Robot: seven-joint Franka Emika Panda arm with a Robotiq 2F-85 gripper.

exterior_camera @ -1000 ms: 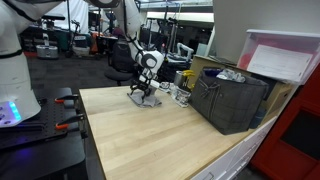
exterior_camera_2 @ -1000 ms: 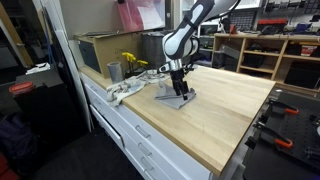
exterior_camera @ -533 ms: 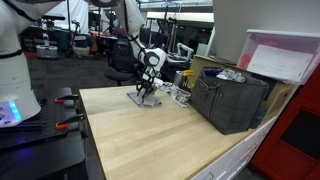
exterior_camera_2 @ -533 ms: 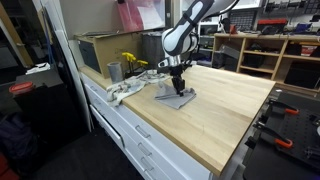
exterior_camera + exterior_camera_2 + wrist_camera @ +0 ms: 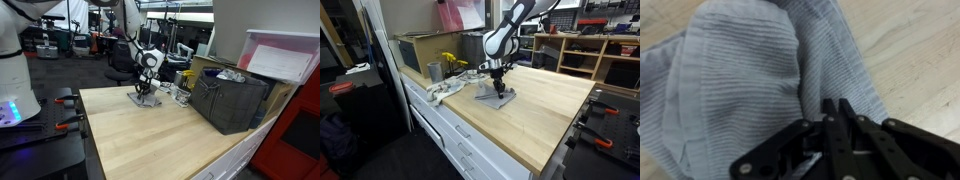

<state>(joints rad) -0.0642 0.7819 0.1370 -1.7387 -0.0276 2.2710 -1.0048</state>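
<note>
The claw is pinched together on a fold of the grey towel. In the wrist view its two fingers meet with almost no gap, and the ribbed cloth bunches up right at their tips. The rest of the towel spreads away ahead of the claw and to one side of it, rumpled in soft ridges, with bare wood showing past its edge.

In both exterior views the claw points straight down, close over the table. The towel lies directly beneath it, drawn up into a low peak, and its edges rest on the wood.

Compared with a second ago, the claw sits a touch lower. The cloth under it looks gathered rather than spread flat. The shift is small, and between the half-second mark and now it moves down a little. I read this as the pinch having taken hold, since the middle of the towel is bunched at the fingers while the outer parts lie on the table. How much cloth lies between the fingers cannot be told.

Near the claw, toward the table's end in an exterior view, lie a crumpled white rag and a metal cup. Further off stands a dark storage crate.
</note>
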